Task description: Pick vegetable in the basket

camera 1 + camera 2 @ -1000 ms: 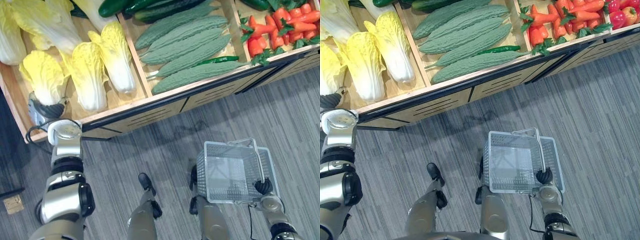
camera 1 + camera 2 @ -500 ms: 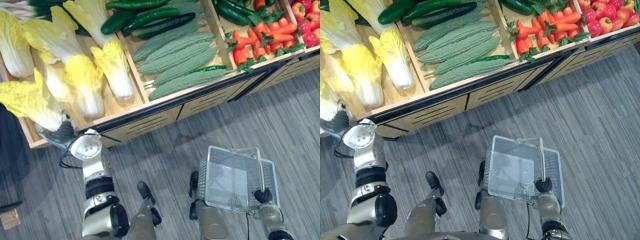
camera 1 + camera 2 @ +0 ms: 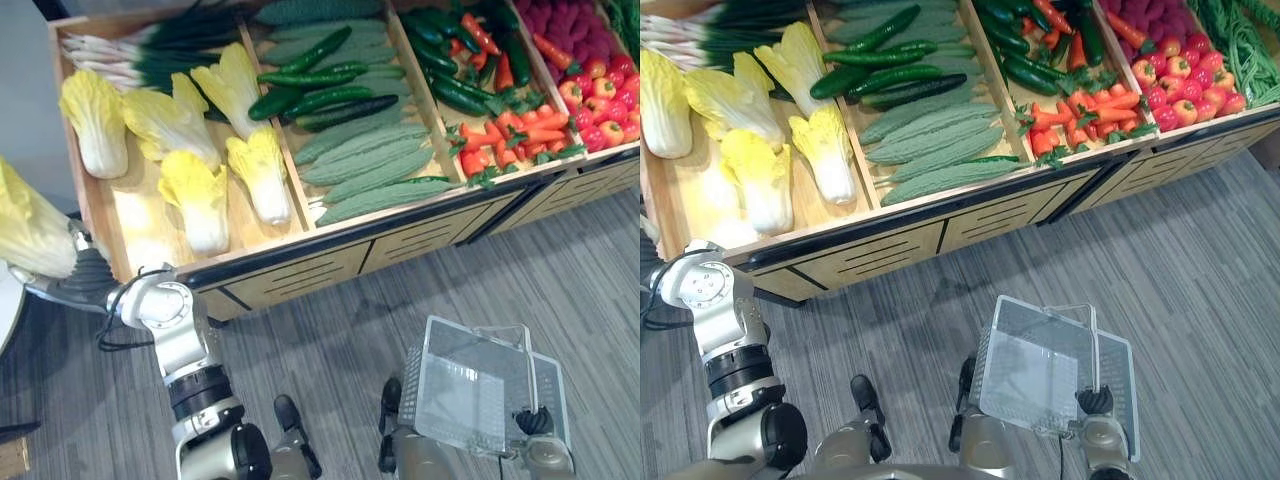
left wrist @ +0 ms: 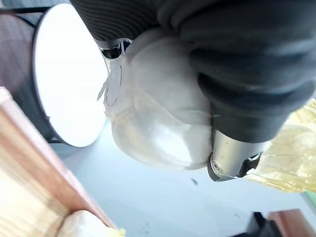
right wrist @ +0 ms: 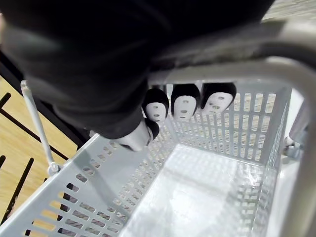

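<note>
Left hand grips a cabbage; right hand clasps the basket handle.

Nothing legible appears anywhere: no text, label, number or sign can be read on the wooden produce stand, on the napa cabbage in the left hand, or on the grey basket hanging from the right hand.

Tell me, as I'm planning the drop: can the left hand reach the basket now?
Probably yes: the basket hangs empty and open-topped from the right hand, and nothing stands between it and the left hand, which grips a cabbage.
</note>
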Controlling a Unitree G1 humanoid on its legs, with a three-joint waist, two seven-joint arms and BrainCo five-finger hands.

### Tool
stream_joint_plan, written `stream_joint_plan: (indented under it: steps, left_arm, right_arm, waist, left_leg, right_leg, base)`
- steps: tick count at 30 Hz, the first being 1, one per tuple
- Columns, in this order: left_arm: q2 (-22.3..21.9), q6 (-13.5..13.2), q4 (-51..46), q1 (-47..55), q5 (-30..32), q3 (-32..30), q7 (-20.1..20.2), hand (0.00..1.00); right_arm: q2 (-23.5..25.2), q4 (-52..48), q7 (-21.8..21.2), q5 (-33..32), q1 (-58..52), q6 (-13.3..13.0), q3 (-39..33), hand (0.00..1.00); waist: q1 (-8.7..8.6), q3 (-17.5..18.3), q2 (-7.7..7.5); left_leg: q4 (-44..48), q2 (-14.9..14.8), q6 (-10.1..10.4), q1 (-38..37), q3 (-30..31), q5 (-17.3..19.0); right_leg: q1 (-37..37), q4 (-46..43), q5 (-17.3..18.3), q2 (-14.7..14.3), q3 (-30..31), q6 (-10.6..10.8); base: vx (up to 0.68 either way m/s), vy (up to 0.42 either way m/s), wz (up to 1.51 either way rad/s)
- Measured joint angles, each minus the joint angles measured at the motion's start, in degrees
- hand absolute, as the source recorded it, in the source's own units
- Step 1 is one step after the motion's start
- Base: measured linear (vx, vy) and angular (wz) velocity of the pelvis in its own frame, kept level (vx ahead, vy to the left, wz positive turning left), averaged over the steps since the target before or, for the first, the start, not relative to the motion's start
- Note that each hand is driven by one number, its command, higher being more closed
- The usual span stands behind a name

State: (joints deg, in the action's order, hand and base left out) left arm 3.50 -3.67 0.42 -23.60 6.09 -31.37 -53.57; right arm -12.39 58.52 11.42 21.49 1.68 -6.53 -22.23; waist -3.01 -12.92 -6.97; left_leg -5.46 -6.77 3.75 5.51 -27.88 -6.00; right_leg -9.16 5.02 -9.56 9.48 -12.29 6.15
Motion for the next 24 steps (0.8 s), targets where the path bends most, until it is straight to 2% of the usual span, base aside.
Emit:
stream_joint_plan:
  steps: [2, 5, 8, 10, 12, 13, 17, 19, 22, 24]
  left_arm:
    - [0.15, -0.01, -1.86, 2.08, 3.71, 4.05, 1.35, 1.0]
    - [1.14, -0.68, -2.26, 4.47, 6.35, 10.53, 5.74, 1.0]
    - [1.85, -1.68, -3.8, 7.02, 6.47, 16.45, 10.24, 1.0]
    - [3.62, -3.95, -4.41, 10.39, 8.23, 22.02, 13.58, 1.0]
    - [4.99, -5.12, -4.78, 11.79, 8.74, 24.42, 15.97, 1.0]
    - [6.27, -6.28, -5.33, 12.9, 8.93, 26.72, 18.56, 1.0]
    - [9.66, -10.1, -6.37, 15.07, 10.62, 33.75, 24.82, 1.0]
    - [12.06, -12.09, -6.34, 15.29, 10.54, 36.36, 28.37, 1.0]
    - [15.24, -13.96, -6.32, 16.71, 10.36, 38.47, 30.96, 1.0]
    - [18.71, -15.02, -5.79, 16.82, 9.87, 42.48, 33.54, 1.0]
  right_arm:
    - [-0.03, -0.09, -0.08, 0.0, -0.57, -0.01, 0.08, 1.0]
    - [-1.44, -1.93, -0.62, 0.99, -1.49, -0.04, 0.89, 1.0]
    - [-6.19, -4.2, -0.83, 1.11, -1.54, -0.02, 4.23, 1.0]
    - [-11.14, -7.16, -1.83, 2.38, -1.94, -0.07, 8.14, 1.0]
    - [-13.22, -9.22, -2.35, 3.19, -1.86, -0.19, 10.32, 1.0]
    - [-14.86, -11.55, -3.05, 3.43, -1.51, -0.39, 12.74, 1.0]
    - [-19.2, -18.9, -5.22, 4.97, -1.51, -2.63, 20.04, 1.0]
    - [-23.02, -22.53, -7.34, 4.98, -0.78, -4.9, 24.47, 1.0]
    - [-26.03, -24.58, -9.01, 4.98, 1.44, -6.48, 27.95, 1.0]
    - [-28.1, -26.22, -9.48, 4.9, 3.52, -6.8, 31.13, 1.0]
  waist:
    - [0.05, 1.05, 0.21]
    - [0.04, 3.13, 0.9]
    - [-0.08, 4.53, 2.12]
    - [-0.41, 6.24, 3.37]
    - [-0.82, 7.05, 3.84]
    - [-1.3, 7.25, 4.08]
    - [-1.8, 8.15, 4.34]
    - [-2.08, 8.55, 4.62]
    - [-3.07, 9.2, 5.14]
    - [-3.04, 9.3, 5.23]
  left_leg:
    - [-0.03, 0.06, 0.17, -0.75, -0.09, 0.14]
    - [-0.09, 0.18, 0.4, -1.76, -1.23, 0.4]
    - [-0.4, 0.39, 0.51, -3.8, -3.54, 1.19]
    - [-0.42, 0.53, 0.75, -4.86, -6.17, 1.84]
    - [-0.42, 0.63, 1.03, -5.13, -7.4, 2.14]
    - [-0.42, 0.71, 1.16, -6.03, -8.58, 2.37]
    - [-0.39, 0.66, 1.86, -8.7, -13.58, 3.59]
    - [-0.32, 0.95, 2.13, -10.56, -16.86, 3.99]
    - [-0.17, 1.01, 2.8, -12.63, -20.0, 4.87]
    - [-0.09, 1.07, 3.24, -14.72, -23.53, 5.78]
  right_leg:
    - [0.6, -0.05, 0.06, 0.07, 0.11, 0.07]
    - [0.79, -0.2, 0.09, 0.16, 1.0, 0.12]
    - [1.24, -0.2, 0.58, 0.31, 3.39, 0.85]
    - [0.57, -0.26, 0.61, 0.36, 5.91, 1.22]
    - [0.14, -0.18, 0.29, 0.33, 7.09, 1.71]
    - [0.15, -0.19, 0.16, 0.15, 8.42, 1.87]
    - [-0.53, -0.26, -0.04, -0.87, 13.16, 2.12]
    - [-0.66, -0.22, -0.29, -1.52, 16.38, 2.39]
    - [-0.65, -0.22, -0.67, -2.41, 19.73, 2.29]
    - [-0.66, -0.06, -1.28, -3.38, 23.46, 2.21]
  base:
    - [0.0, 0.001, -0.02]
    - [0.01, -0.001, -0.19]
    - [0.0, -0.008, -0.35]
    - [0.03, -0.011, -0.56]
    - [0.03, -0.01, -0.47]
    - [0.03, -0.021, -0.51]
    - [0.03, -0.031, -0.66]
    - [0.04, -0.026, -0.73]
    - [0.05, -0.018, -0.75]
    - [0.05, -0.022, -0.82]
